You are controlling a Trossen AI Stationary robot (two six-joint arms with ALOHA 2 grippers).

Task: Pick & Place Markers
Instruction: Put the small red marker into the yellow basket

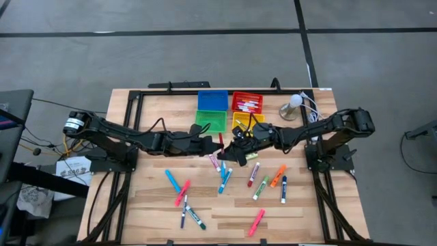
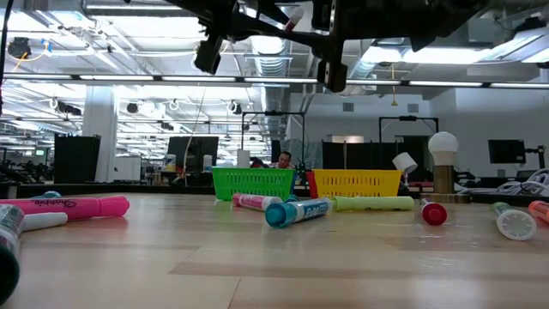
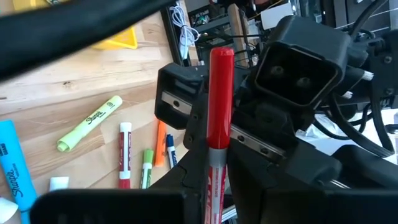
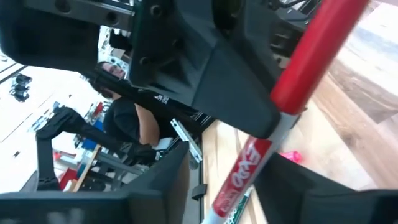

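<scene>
Red marker (image 1: 220,141) between both pincers (midair): left (image 1: 213,144), right (image 1: 231,147).

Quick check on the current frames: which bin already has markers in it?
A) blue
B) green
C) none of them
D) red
D: in the high view the red bin shows a row of markers lying inside it, while the blue bin and the green bin show only bare floors.
</scene>
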